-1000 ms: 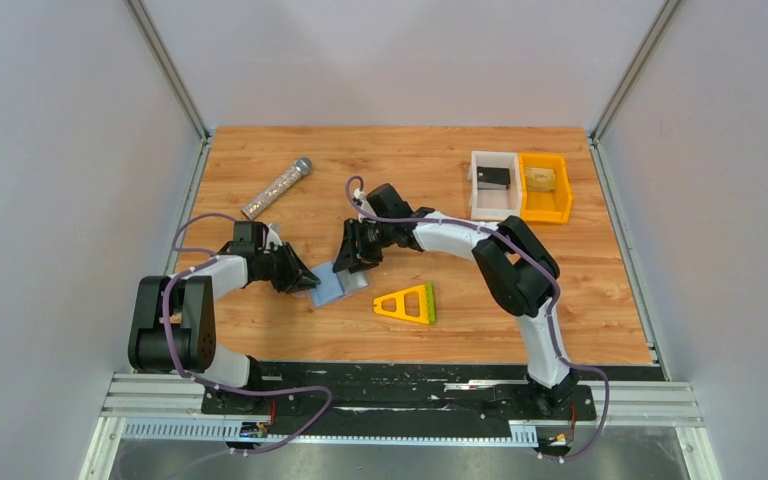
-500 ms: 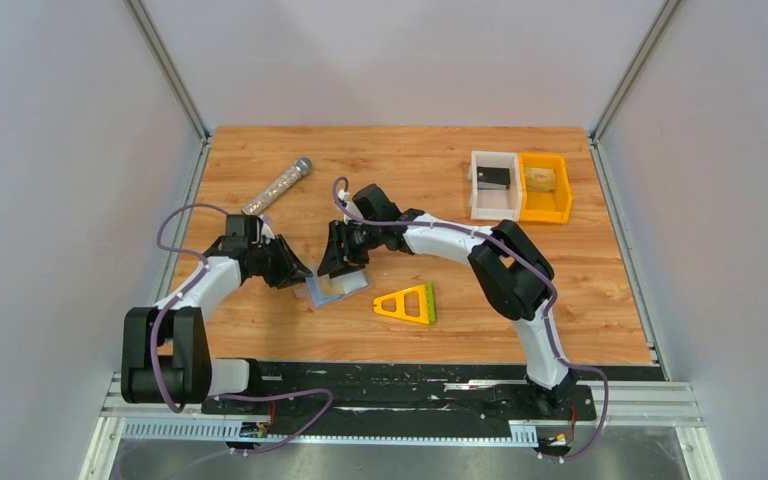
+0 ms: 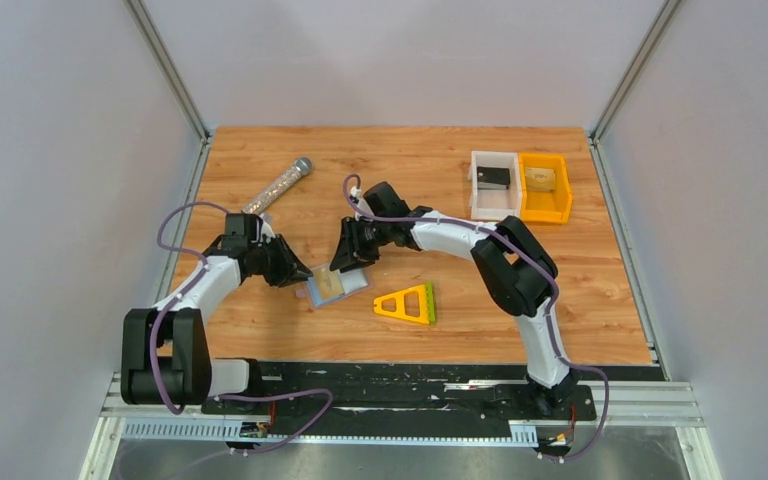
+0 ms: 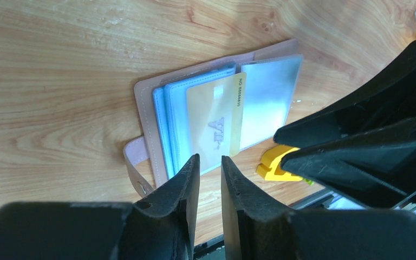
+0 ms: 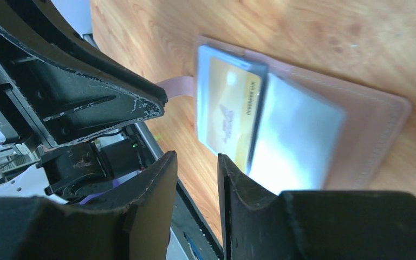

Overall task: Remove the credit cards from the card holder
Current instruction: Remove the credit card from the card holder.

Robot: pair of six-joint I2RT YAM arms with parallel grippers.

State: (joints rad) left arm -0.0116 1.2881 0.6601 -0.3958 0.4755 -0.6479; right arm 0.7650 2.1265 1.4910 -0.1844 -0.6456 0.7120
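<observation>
Since half a second ago the right end effector (image 3: 352, 262) has drawn slightly back toward 2 o'clock from the card holder (image 3: 332, 288). The left arm and the holder lie much as they did.

Nearest the arm bases, the left end effector (image 4: 209, 160) hovers just off the holder's 9 o'clock edge. Its fingers are nearly clenched, with only a slit between them and nothing in it. The holder lies open and flat on the desk (image 4: 59, 65), its pinkish cover underneath, a stack of blue sleeves fanned on top and the closing strap trailing out at one side.

A gold credit card (image 4: 215, 122) sits in the uppermost clear sleeve. It is still wholly inside the holder, so the task looks barely begun. The card bears "VIP" in large letters. A line of small print along one long edge seems to start "NO" and run into digits too fine to read surely.

The right end effector (image 5: 196, 158) hangs just above the holder's 12 o'clock side, also pinched almost shut and empty. The two likely flank the holder so that one can pin the cover while the other draws the card out.

A yellow-and-green triangle (image 3: 407, 303) lies near the holder at 4 o'clock. Farther off, a glittery tube (image 3: 276, 186) rests at 10 o'clock. A white bin (image 3: 476, 190) and a yellow bin (image 3: 563, 195) stand touching at 2 o'clock, each holding something small.
</observation>
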